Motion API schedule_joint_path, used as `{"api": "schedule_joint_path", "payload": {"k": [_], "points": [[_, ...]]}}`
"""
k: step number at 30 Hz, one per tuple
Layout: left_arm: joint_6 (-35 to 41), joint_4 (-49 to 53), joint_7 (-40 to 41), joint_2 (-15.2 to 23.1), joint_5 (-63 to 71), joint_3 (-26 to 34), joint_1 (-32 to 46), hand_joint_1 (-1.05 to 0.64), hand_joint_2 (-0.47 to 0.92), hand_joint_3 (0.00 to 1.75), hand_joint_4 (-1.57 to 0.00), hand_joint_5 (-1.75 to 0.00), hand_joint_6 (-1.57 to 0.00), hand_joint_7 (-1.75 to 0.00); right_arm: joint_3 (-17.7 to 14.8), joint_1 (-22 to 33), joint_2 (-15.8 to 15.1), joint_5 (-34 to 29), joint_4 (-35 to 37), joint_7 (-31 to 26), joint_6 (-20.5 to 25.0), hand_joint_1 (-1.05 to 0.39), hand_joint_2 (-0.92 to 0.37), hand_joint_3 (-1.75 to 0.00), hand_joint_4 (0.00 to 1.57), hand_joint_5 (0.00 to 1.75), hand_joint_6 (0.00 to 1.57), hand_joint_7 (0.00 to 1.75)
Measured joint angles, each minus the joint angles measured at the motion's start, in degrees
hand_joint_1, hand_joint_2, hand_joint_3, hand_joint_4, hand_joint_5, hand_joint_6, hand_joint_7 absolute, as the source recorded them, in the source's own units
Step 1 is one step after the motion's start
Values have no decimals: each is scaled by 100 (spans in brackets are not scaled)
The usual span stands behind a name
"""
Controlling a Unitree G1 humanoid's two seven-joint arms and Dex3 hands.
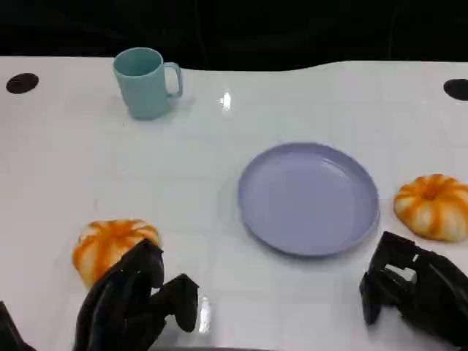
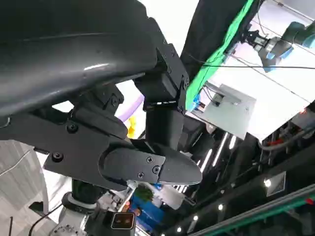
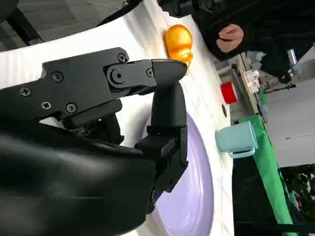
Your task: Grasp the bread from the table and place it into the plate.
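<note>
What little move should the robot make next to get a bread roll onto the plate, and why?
Probably ease the left hand forward over the near bread roll and close on it. That hand sits just beside the roll, holding nothing, and the plate is bare.

Left hand (image 1: 135, 303) covers the near edge of the left bread (image 1: 110, 245), contact unclear. Right bread (image 1: 433, 206) clipped by frame edge in head view. Right hand (image 1: 413, 289) cut off at the lower right corner (fingers nearly closed). Left wrist view: a yellow sliver (image 2: 132, 126) behind the fingers, too small to identify. Person's hand (image 3: 230, 35) partly visible.
</note>
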Motion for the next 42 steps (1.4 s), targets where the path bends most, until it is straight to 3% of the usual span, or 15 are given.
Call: {"api": "schedule_joint_path", "payload": {"k": [22,24,27,31,33,36,42], "points": [[39,18,-55,-11,12,27,-26,-73,92,21,-94,-175,-77,-159,-33,-8,1,16,15,59,30,-60,-92,-25,74,175,60,164],[26,31,-90,-6,12,40,-27,-75,92,24,-88,-175,-79,-143,-28,-7,2,7,9,48,28,-61,-92,-25,74,175,60,164],[-170,28,-142,-1,48,56,-27,-76,92,28,-82,-172,-76,-135,-22,-6,3,5,2,32,29,-61,-92,-25,74,175,60,164],[-807,-86,-30,53,629,4,7,-75,92,35,-63,-145,-62,-101,-5,-1,11,-9,-25,-13,29,-61,-92,-25,74,175,60,165],[-1228,-363,204,201,1169,-63,69,-74,92,32,-61,-137,-62,-87,9,0,35,-17,-44,-53,29,-62,-92,-26,75,175,60,165],[-1545,-608,506,416,1695,-132,103,-71,92,33,-52,-124,-50,-73,19,1,40,-24,-47,-92,12,-62,-92,-25,74,175,59,166],[-2080,-1341,1281,1234,3358,-247,143,-64,92,26,-45,-95,-49,-38,44,-7,72,-19,-46,-123,2,-60,-92,-23,74,175,59,166]]}}
